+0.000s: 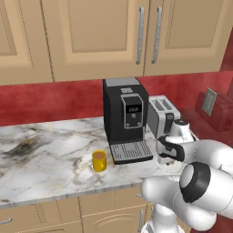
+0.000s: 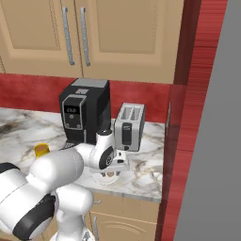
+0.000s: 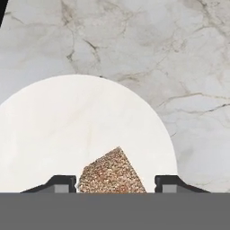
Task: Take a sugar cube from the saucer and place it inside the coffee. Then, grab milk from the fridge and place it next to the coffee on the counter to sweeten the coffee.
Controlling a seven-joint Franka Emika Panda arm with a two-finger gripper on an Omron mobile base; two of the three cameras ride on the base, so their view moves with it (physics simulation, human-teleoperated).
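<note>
The gripper (image 3: 115, 182) is hanging wide open over the saucer (image 3: 67, 130) at lower left, its tips straddling the sugar cube (image 3: 111, 173) at bottom centre, so nothing is sweetening the coffee (image 1: 99, 160) yet, and the milk errand is waiting.

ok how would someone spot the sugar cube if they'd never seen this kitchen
Start at the black coffee machine on the marble counter; the silver toaster stands beside it. In front of the toaster lies a white saucer, under the gripper. The sugar cube is the tiny grainy brown block on it, between the open fingers, unlike the yellow mug.
</note>
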